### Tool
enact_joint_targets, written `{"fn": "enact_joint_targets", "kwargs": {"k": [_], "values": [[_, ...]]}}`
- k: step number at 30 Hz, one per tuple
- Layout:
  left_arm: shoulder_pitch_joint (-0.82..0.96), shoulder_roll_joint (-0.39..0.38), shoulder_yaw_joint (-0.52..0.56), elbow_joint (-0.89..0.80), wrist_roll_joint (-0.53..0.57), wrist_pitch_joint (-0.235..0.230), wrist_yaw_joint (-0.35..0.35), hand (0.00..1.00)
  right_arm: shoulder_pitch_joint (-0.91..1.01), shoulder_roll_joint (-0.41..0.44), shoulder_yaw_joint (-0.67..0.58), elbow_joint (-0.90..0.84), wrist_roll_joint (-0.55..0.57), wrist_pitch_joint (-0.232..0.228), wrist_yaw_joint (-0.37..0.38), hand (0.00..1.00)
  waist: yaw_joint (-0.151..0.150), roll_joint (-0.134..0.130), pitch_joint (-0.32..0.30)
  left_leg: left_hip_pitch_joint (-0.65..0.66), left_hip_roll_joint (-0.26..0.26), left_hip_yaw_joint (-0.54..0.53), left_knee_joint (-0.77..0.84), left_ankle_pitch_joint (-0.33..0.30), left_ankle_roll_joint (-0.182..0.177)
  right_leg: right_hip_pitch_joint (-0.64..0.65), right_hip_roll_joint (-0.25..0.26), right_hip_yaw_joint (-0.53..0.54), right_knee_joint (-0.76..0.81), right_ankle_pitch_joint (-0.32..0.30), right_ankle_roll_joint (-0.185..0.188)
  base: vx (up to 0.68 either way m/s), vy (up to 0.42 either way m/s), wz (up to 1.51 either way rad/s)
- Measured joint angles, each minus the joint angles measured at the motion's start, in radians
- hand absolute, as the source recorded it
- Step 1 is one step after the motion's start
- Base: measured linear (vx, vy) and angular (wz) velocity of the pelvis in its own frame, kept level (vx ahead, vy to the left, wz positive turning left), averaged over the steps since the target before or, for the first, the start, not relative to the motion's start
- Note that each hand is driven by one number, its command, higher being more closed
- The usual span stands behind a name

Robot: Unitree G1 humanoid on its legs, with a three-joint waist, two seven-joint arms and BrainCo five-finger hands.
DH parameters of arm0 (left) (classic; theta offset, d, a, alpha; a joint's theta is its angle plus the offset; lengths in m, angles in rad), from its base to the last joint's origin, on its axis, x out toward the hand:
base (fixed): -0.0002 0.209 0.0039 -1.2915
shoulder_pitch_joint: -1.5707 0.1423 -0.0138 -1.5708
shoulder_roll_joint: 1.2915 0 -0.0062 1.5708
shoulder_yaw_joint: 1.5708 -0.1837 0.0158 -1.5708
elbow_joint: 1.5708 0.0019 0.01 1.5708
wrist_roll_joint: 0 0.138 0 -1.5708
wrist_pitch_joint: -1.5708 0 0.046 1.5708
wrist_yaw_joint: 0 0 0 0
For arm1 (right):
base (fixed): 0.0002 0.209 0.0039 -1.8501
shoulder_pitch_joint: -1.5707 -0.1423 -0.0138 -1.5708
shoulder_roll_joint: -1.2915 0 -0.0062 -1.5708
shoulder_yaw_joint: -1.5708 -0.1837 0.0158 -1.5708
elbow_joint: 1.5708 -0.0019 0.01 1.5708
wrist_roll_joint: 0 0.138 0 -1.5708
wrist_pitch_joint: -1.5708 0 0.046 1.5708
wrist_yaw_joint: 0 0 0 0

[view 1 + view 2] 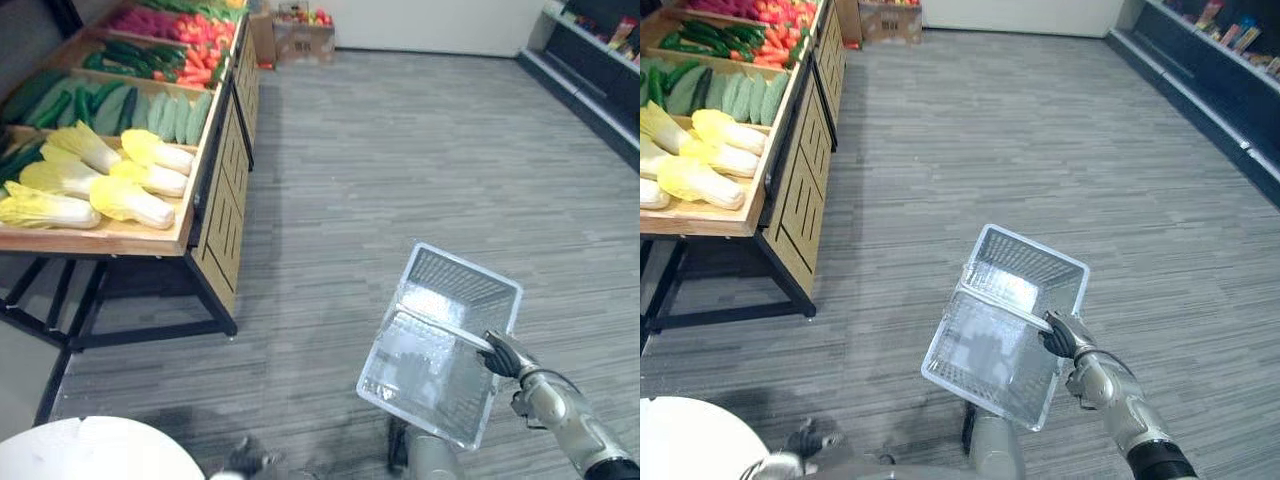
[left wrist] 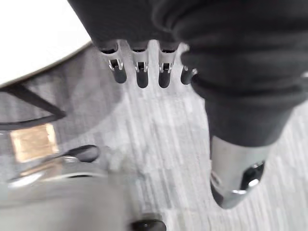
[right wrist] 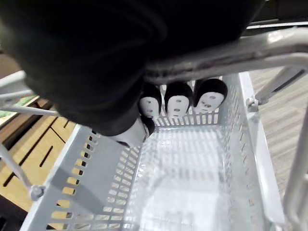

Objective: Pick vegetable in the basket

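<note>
Floor [image 1: 400,150] open beside stand [image 1: 215,215]; right hand [image 1: 507,354] grips basket [image 1: 462,280].

The basket [image 1: 440,340] is pale translucent white, its walls patterned with rows of small slots, under a silver handle [image 3: 231,50]. The floor [image 1: 400,150] is grey in fine streaked planks. The tan wooden stand [image 1: 215,215] with black legs bears yellow-and-white cabbages [image 1: 90,180], green cucumbers [image 1: 110,105] and red vegetables [image 1: 195,45]. The round table [image 1: 90,450] is white.
</note>
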State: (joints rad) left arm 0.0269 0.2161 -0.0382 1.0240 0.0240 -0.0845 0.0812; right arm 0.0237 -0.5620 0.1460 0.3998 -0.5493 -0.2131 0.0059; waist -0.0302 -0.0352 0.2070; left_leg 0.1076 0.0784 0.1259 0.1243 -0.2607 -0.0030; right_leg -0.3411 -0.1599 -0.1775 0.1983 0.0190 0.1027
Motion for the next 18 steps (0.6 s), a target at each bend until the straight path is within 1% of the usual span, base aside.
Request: {"fn": "enact_joint_targets", "kwargs": {"k": [1,2,3,4,5,6,7,8,9,10,11,12,13,14,15,16,17,18], "values": [[-0.020,0.001,-0.002,-0.027,0.000,-0.001,0.004,0.00,0.000,0.010,-0.019,0.007,0.000,0.005,-0.001,1.00,0.000,-0.003,0.002,0.007,0.002,-0.003,0.001,-0.012,-0.011,0.000,-0.005,0.003,-0.105,0.013,0.019,0.40,-0.166,0.08],[-0.048,0.004,-0.002,-0.054,0.000,-0.002,0.014,0.00,0.000,0.016,-0.041,0.008,-0.001,0.016,-0.002,1.00,-0.001,-0.015,0.007,0.033,0.001,-0.009,0.004,-0.038,-0.031,-0.001,-0.017,0.010,-0.168,0.013,0.021,0.53,-0.254,0.29],[-0.063,0.006,-0.003,-0.077,0.000,-0.004,0.025,0.00,0.005,0.028,-0.074,0.008,-0.001,0.032,-0.004,1.00,-0.012,-0.017,0.007,0.056,0.007,-0.030,0.013,-0.074,-0.055,0.005,-0.026,0.012,-0.156,0.011,0.017,0.48,-0.257,0.47],[-0.063,0.007,-0.003,-0.091,-0.001,-0.004,0.028,0.00,0.012,0.035,-0.088,0.008,-0.001,0.038,-0.004,1.00,-0.027,-0.016,0.004,0.068,0.018,-0.049,0.019,-0.096,-0.070,0.016,-0.026,0.010,-0.140,0.009,0.008,0.53,-0.325,0.61],[-0.062,-0.007,-0.005,-0.105,-0.002,-0.006,0.031,0.00,0.021,0.034,-0.118,0.009,-0.001,0.051,-0.010,1.00,-0.047,0.026,-0.009,0.090,0.073,-0.061,0.028,-0.114,-0.098,0.006,0.008,0.004,-0.075,0.083,-0.001,0.77,-0.427,0.45],[-0.051,-0.017,-0.005,-0.109,-0.002,-0.015,0.032,0.00,0.022,0.034,-0.139,0.010,-0.001,0.062,-0.011,1.00,-0.048,0.065,-0.032,0.075,0.114,-0.094,0.079,-0.102,-0.112,-0.019,0.042,-0.010,-0.008,0.097,-0.027,0.79,-0.444,0.18],[-0.052,-0.024,-0.006,-0.107,-0.002,-0.022,0.032,0.00,0.018,0.030,-0.139,0.011,-0.001,0.066,-0.009,1.00,-0.043,0.082,-0.033,0.062,0.138,-0.116,0.128,-0.085,-0.120,-0.025,0.066,-0.021,0.029,0.072,-0.064,0.81,-0.452,-0.18],[-0.049,-0.028,-0.005,-0.105,-0.002,-0.023,0.031,0.00,0.017,0.042,-0.136,0.013,-0.001,0.069,-0.008,1.00,-0.026,0.093,-0.036,0.009,0.163,-0.142,0.255,-0.022,-0.125,-0.016,0.098,-0.033,0.068,0.035,-0.085,0.65,-0.375,-0.27],[-0.044,-0.032,-0.004,-0.101,-0.002,-0.022,0.030,0.00,0.025,0.057,-0.135,0.014,-0.001,0.070,-0.008,1.00,-0.022,0.090,-0.035,-0.055,0.175,-0.157,0.417,0.078,-0.118,0.017,0.114,-0.041,0.075,-0.011,-0.098,0.66,-0.346,-0.17],[-0.041,-0.037,-0.001,-0.094,-0.002,-0.022,0.030,0.00,0.032,0.062,-0.134,0.015,-0.001,0.071,-0.008,1.00,-0.021,0.091,-0.035,-0.099,0.181,-0.169,0.511,0.159,-0.126,0.045,0.122,-0.046,0.068,-0.029,-0.106,0.66,-0.290,-0.03],[-0.034,-0.046,0.008,-0.066,-0.002,-0.022,0.030,0.00,0.040,0.071,-0.124,0.018,0.000,0.073,-0.008,1.00,-0.011,0.084,-0.031,-0.179,0.202,-0.164,0.715,0.210,-0.132,0.115,0.143,-0.043,0.030,-0.049,-0.121,0.63,-0.260,-0.11],[-0.020,-0.050,0.008,-0.045,-0.002,-0.021,0.029,0.00,0.045,0.071,-0.105,0.020,0.000,0.075,-0.008,1.00,0.001,0.081,-0.025,-0.240,0.213,-0.152,0.883,0.185,-0.110,0.197,0.163,-0.037,-0.014,-0.053,-0.128,0.59,-0.240,-0.20],[-0.014,-0.052,0.010,-0.033,-0.002,-0.020,0.029,0.00,0.050,0.072,-0.100,0.021,0.001,0.075,-0.011,1.00,0.011,0.073,-0.020,-0.258,0.212,-0.135,0.937,0.166,-0.098,0.239,0.166,-0.033,-0.029,-0.057,-0.134,0.54,-0.203,-0.19],[0.013,-0.053,0.017,-0.026,-0.002,-0.018,0.030,0.00,0.050,0.073,-0.095,0.022,0.001,0.075,-0.012,1.00,0.023,0.060,-0.009,-0.300,0.204,-0.101,0.992,0.134,-0.072,0.318,0.167,-0.030,-0.061,-0.061,-0.140,0.40,-0.126,-0.09],[0.028,-0.054,0.029,-0.028,-0.007,-0.017,0.026,0.00,0.051,0.072,-0.096,0.021,0.002,0.075,-0.016,1.00,0.028,0.056,-0.008,-0.330,0.196,-0.084,0.999,0.121,-0.062,0.347,0.166,-0.029,-0.078,-0.063,-0.142,0.46,-0.121,-0.09],[0.040,-0.050,0.057,-0.027,-0.002,-0.021,0.029,0.00,0.045,0.064,-0.102,0.021,0.005,0.075,-0.022,1.00,0.045,0.045,-0.002,-0.390,0.179,-0.049,0.977,0.100,-0.052,0.387,0.162,-0.017,-0.105,-0.071,-0.149,0.40,-0.062,-0.22],[0.054,-0.049,0.081,-0.021,-0.002,-0.020,0.029,0.00,0.032,0.060,-0.102,0.021,0.008,0.075,-0.027,1.00,0.068,0.043,-0.001,-0.448,0.158,0.000,0.917,0.087,-0.042,0.419,0.145,-0.007,-0.130,-0.105,-0.130,0.39,-0.029,-0.27],[0.061,-0.057,0.103,-0.023,-0.002,-0.025,0.028,0.00,0.025,0.057,-0.103,0.022,0.009,0.075,-0.030,1.00,0.071,0.041,0.003,-0.475,0.148,0.019,0.862,0.075,-0.048,0.438,0.139,-0.008,-0.147,-0.117,-0.114,0.44,0.062,-0.21]]}}
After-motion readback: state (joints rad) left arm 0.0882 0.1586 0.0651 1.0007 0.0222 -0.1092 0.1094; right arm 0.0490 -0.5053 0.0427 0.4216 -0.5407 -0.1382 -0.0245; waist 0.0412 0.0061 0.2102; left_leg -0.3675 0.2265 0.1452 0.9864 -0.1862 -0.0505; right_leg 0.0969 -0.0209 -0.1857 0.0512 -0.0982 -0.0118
